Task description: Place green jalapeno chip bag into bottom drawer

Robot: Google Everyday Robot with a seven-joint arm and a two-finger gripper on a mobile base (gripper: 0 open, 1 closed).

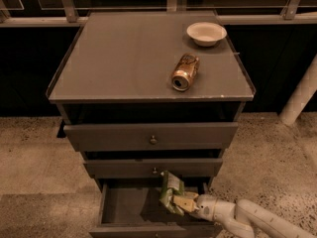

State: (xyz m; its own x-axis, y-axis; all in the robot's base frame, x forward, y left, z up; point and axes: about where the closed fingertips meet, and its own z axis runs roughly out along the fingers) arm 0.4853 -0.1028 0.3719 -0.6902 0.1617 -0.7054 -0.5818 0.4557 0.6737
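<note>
The green jalapeno chip bag, crumpled green and white foil, hangs over the right part of the open bottom drawer. My gripper comes in from the lower right on a white arm and is shut on the bag's lower edge. The bag's top reaches up in front of the middle drawer's front. The drawer is pulled out, and its grey floor shows to the left of the bag.
A bronze-gold soda can lies on its side on the cabinet top. A white bowl stands at the back right corner. Two upper drawers with small knobs are nearly shut. A white pole stands at right.
</note>
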